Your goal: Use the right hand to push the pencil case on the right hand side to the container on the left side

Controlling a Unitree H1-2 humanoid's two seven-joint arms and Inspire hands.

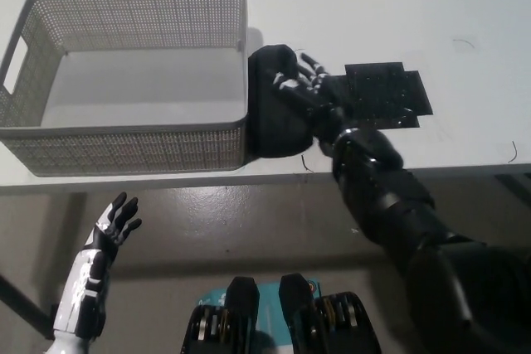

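Down at seven o'clock, nearest the lens, the white left hand hung below the table edge, fingers spread and holding nothing. At the centre, the black pencil case lay on the white table, its left side pressed against the right wall of the mesh container. The right hand rested on the case from three o'clock, fingers open and raised at its right edge, only the thumb side reaching over it, rather than gripping it. A black perforated plate lay just behind the wrist. The case's near end seemed close to the table's front edge, though dark on dark blurred its outline. Further pushing risked shoving the light container leftward, or slipping the case off at six o'clock.
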